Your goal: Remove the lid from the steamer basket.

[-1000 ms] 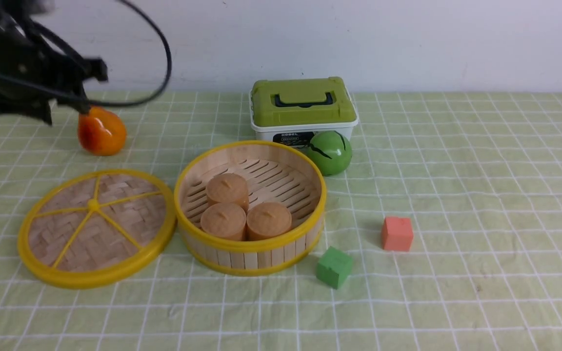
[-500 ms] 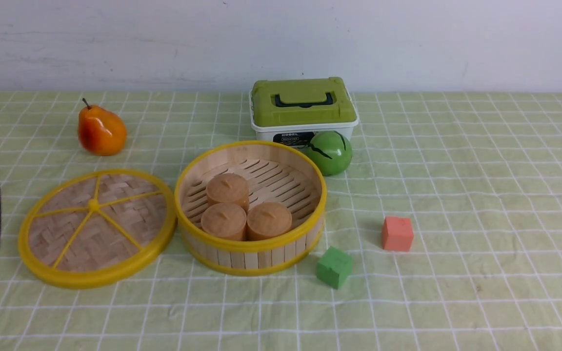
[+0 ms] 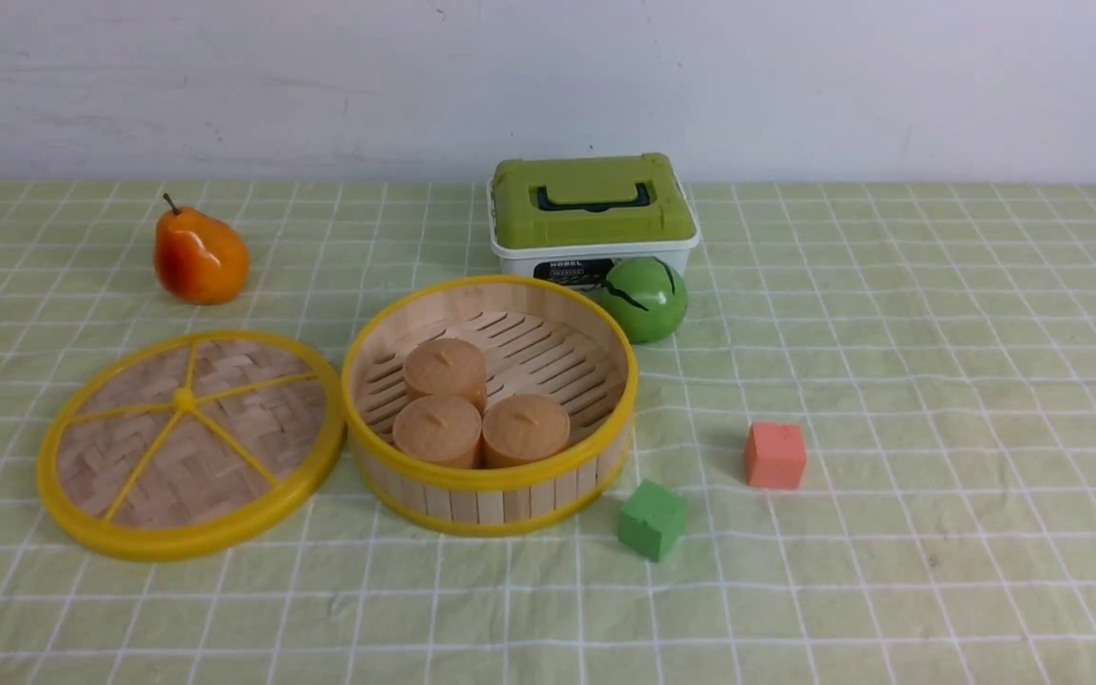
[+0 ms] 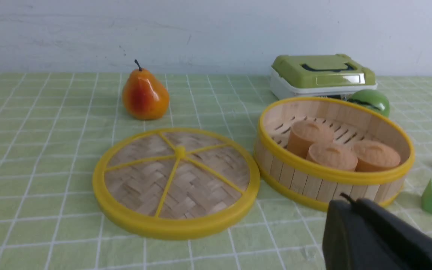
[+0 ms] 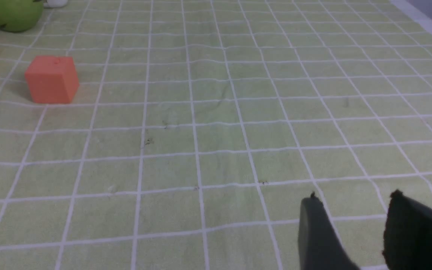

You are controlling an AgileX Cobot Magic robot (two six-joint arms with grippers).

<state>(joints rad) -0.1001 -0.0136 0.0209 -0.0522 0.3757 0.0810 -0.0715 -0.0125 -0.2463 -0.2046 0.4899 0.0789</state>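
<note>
The lid (image 3: pixel 188 440), a woven bamboo disc with a yellow rim and spokes, lies flat on the cloth just left of the steamer basket (image 3: pixel 489 485). In the left wrist view the lid (image 4: pixel 176 180) and the steamer basket (image 4: pixel 332 176) sit side by side. The uncovered basket holds three tan cakes (image 3: pixel 443 366). My left gripper (image 4: pixel 347 204) is shut with nothing in it, raised and near the camera side of the basket. Over bare cloth, my right gripper (image 5: pixel 353 197) stands open and empty. Neither arm shows in the front view.
An orange pear (image 3: pixel 200 257) stands behind the lid. A white box with an olive-green top (image 3: pixel 591 211) and a green ball (image 3: pixel 643 297) sit behind the basket. A green cube (image 3: pixel 652 519) and a red cube (image 3: pixel 775 456) lie to the basket's right.
The left arm, seen at upper left a second ago, has pulled out of the front view; only its cable showed half a second ago. Lid and basket have not moved.
</note>
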